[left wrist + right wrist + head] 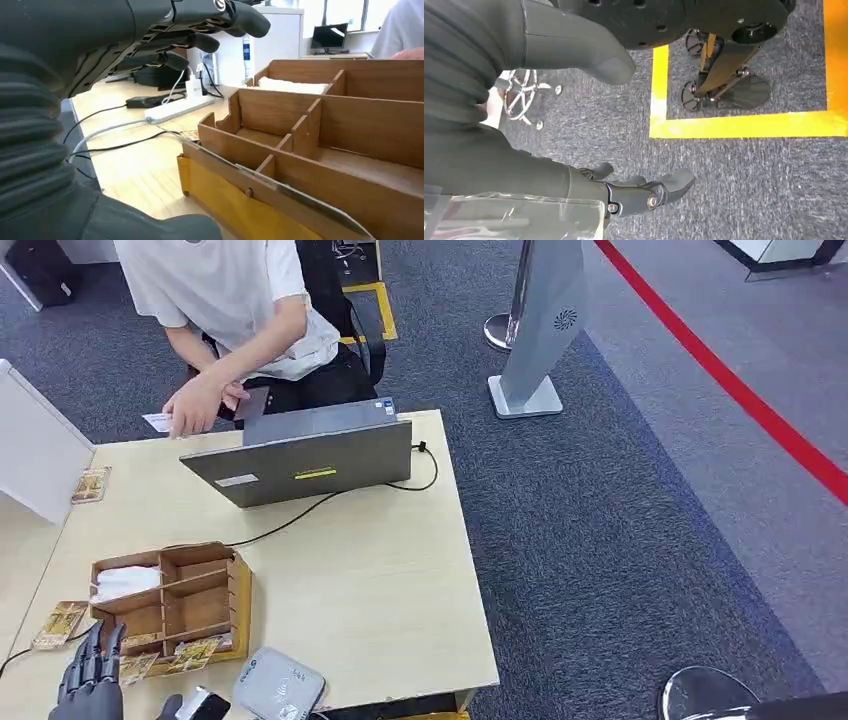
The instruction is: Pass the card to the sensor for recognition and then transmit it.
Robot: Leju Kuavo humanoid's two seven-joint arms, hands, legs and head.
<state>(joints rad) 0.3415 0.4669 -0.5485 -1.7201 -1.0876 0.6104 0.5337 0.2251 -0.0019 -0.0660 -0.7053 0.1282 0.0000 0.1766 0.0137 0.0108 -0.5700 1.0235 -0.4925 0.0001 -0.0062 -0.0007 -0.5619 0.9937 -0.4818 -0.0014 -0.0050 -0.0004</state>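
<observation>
On pale wood table (380, 570) over grey carpet (620, 540): left hand (92, 675) released at 7 o'clock beside wooden tray (170, 602); right hand (634, 192) released above carpet

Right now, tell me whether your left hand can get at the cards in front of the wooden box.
Probably yes. The left hand hovers open just beside the cards lying against the wooden box's front edge, with nothing between them. Only the box wall behind them may crowd the fingers.

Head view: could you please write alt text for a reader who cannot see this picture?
The robot's left hand, holding nothing, hovers at the near edge of a light wooden table, beside a wooden organizer box with patterned cards in front of it. Across the table, a person sits behind an open grey laptop.
</observation>
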